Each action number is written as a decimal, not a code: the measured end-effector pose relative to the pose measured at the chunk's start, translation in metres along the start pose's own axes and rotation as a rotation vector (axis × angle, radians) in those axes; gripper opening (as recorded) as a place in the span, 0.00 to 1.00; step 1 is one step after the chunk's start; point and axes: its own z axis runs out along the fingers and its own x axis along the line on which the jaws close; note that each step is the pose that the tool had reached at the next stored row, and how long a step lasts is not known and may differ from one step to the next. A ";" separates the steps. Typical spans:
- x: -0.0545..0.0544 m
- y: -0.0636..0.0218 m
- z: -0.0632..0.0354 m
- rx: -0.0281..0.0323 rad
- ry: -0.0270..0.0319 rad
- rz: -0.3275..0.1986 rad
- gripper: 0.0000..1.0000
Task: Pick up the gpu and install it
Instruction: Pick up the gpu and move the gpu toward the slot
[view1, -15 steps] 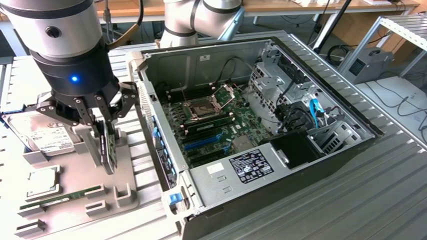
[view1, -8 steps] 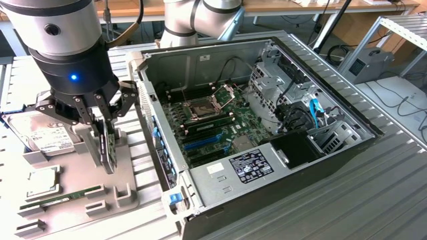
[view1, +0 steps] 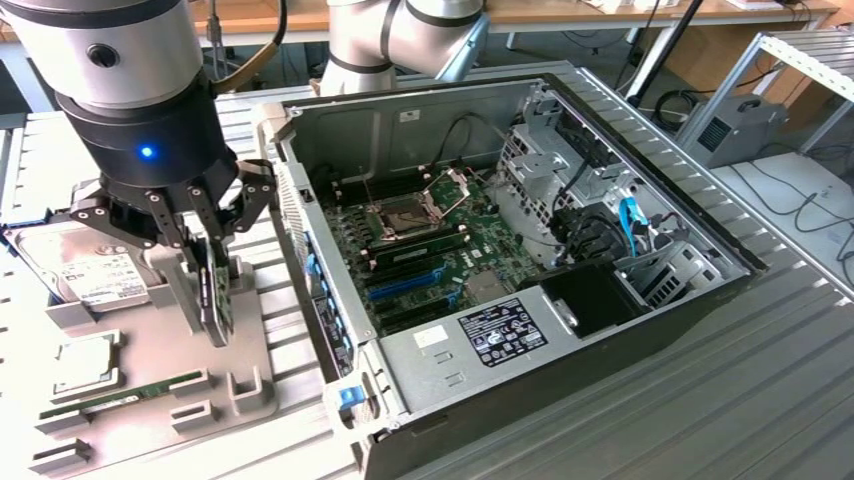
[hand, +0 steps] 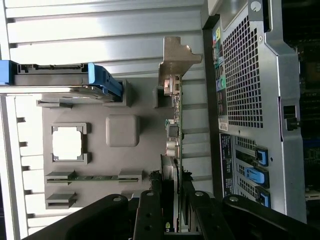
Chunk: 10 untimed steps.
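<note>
The gpu (view1: 216, 306) stands on edge over the grey holder tray (view1: 248, 392), at the exterior view's left of the open computer case (view1: 627, 300). My gripper (view1: 210, 250) comes down on it from above, its black fingers closed on both faces of the card. In the wrist view the gpu (hand: 173, 131) shows edge-on, a thin green board with its silver end bracket (hand: 176, 56) at the far end, and my gripper (hand: 175, 212) clamps its near end. The motherboard (view1: 420, 240) lies exposed inside the case, with blue slots near the case's rear wall.
On the holder tray also rest a silver hard drive (view1: 83, 268), a square processor (view1: 87, 362) and a long RAM stick (view1: 127, 390). The case's perforated rear wall (hand: 247, 75) stands close beside the card. A ribbed metal table (view1: 694, 400) lies underneath.
</note>
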 end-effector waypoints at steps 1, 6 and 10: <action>0.000 0.0000 -0.0004 0.0000 0.0000 0.000 0.26; 0.000 0.0001 -0.0016 0.0001 0.0000 0.000 0.26; 0.000 0.0001 -0.0026 0.0000 0.0000 0.000 0.26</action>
